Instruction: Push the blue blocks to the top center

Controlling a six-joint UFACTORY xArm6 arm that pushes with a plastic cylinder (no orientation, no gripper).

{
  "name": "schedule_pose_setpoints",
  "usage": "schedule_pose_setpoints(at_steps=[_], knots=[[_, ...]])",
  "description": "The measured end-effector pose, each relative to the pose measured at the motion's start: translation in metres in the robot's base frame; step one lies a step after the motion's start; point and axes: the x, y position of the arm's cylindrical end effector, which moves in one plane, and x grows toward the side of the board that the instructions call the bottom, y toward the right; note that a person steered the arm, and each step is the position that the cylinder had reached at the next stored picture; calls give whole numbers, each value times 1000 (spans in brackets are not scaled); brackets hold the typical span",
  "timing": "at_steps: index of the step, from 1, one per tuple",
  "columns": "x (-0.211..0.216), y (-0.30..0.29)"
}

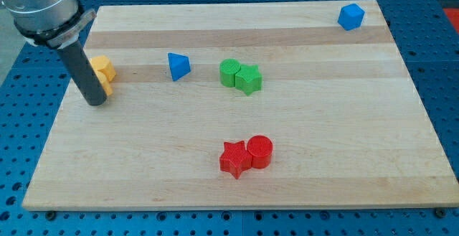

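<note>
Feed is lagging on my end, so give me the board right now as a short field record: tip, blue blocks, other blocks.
tip: my tip at the view's left, just in front of the yellow blocks
blue triangular block: upper left of centre, apart from the tip
blue cube: top right corner
green pair: centre, touching
red star and red cylinder: bottom centre, touching
top centre: no blue block yet

My tip (96, 102) touches the yellow blocks (102, 74), well left of the blue triangle (178, 65).
</note>
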Motion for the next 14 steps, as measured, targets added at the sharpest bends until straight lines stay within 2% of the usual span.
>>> schedule_pose_setpoints(at_steps=[2,4,7,10,11,14], knots=[[-1,1],[10,55],[-53,94],[-61,165],[-77,185],[-159,220]])
